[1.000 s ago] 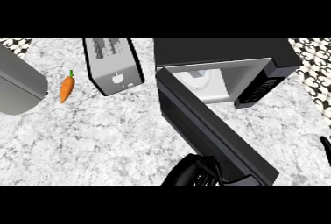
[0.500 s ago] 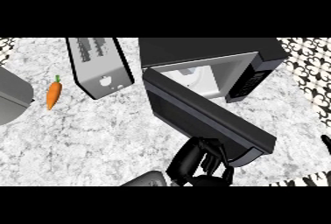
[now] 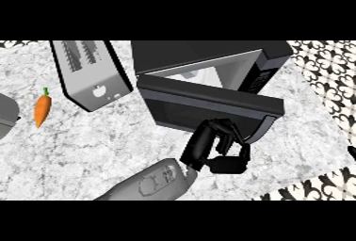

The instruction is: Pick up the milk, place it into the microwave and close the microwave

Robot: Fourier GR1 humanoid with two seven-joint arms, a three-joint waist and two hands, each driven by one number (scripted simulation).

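The black microwave [image 3: 208,54] stands at the back of the marble counter. Its door [image 3: 208,106] is swung most of the way across the opening, leaving a gap at the top. Through that gap a small pale patch of the milk [image 3: 192,74] shows inside; the door hides the rest. My left hand [image 3: 212,148] comes in from the lower left on a grey forearm. Its fingers [image 3: 221,128] rest against the door's outer face and lower edge, holding nothing. A dark sliver of my right hand [image 3: 351,151] shows at the right edge.
A silver toaster [image 3: 90,75] stands left of the microwave. An orange carrot [image 3: 42,109] lies further left on the counter [image 3: 90,141]. A grey object [image 3: 5,117] pokes in at the left edge. The counter ends at the patterned strip on the right.
The microwave door has swung from wide open toward the opening. My left hand has travelled forward and up with it, staying against the door.
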